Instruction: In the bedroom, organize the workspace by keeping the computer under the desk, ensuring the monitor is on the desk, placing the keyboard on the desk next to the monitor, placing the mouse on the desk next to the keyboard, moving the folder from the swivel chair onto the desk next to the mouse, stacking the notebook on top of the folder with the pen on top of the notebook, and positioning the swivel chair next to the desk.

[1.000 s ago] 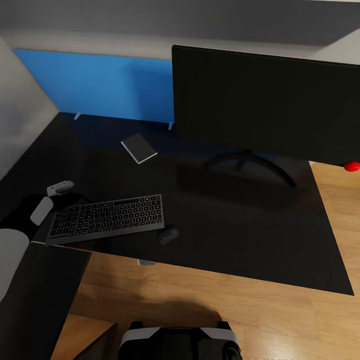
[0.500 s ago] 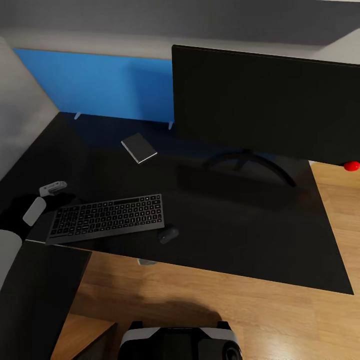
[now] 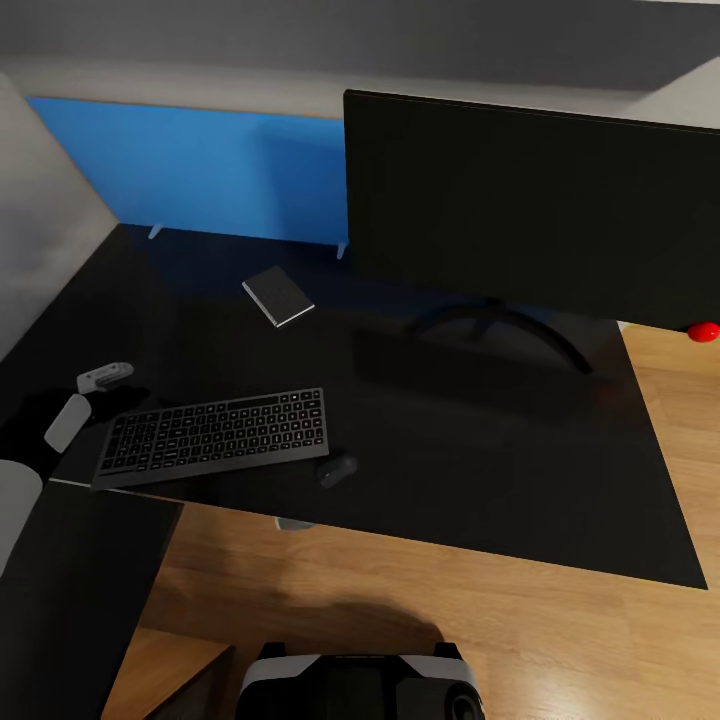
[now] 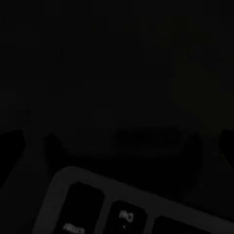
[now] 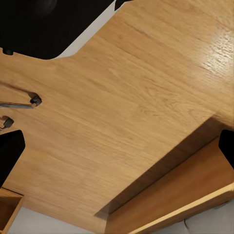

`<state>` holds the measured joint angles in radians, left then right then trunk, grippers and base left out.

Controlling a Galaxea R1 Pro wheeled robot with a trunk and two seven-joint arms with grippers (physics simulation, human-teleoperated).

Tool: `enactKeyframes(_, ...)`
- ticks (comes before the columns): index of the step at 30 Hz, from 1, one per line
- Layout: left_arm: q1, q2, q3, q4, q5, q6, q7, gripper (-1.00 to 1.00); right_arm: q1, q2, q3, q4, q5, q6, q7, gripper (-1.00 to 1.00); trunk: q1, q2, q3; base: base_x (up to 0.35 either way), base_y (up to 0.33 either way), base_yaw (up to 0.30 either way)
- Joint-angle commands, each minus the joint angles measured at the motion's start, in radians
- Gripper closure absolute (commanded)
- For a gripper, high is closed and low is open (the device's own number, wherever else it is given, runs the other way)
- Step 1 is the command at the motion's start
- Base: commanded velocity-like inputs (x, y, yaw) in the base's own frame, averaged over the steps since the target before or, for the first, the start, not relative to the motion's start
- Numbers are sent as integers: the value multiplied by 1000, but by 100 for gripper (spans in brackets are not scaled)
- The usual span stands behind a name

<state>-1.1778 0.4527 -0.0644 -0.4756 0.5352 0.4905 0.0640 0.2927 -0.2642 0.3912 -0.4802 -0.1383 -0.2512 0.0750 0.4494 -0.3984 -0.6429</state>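
One keyboard (image 3: 213, 436), key legends unreadable

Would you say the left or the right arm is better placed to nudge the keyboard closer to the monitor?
Probably the left: its tool sits on the desk right beside the keyboard, whose corner shows in the left wrist view. The right wrist view faces the wood floor.

You have the keyboard (image 3: 213, 436) on the desk (image 3: 480, 470) near its front edge, the mouse (image 3: 338, 468) just right of it. Behind them lies the notebook (image 3: 279, 296), and the monitor (image 3: 530, 205) stands to its right.
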Motion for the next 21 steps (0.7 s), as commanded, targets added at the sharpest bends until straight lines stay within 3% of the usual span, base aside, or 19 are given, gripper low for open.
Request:
enactKeyframes(1, 0, 0, -9, -1, 10, 3, 7, -100, 0, -1, 5, -1, -11, -2, 2, -100, 1, -2, -1, 0, 0, 0)
enactKeyframes(16, 12, 1, -14, 1, 8, 3, 8, -100, 0, -2, 5, -1, -11, -2, 2, -100, 1, -2, -1, 0, 0, 0)
enactKeyframes(21, 17, 1, -13, 2, 9, 4, 8, -100, 0, -3, 5, -1, -11, -2, 2, -100, 1, -2, -1, -156, 0, 0)
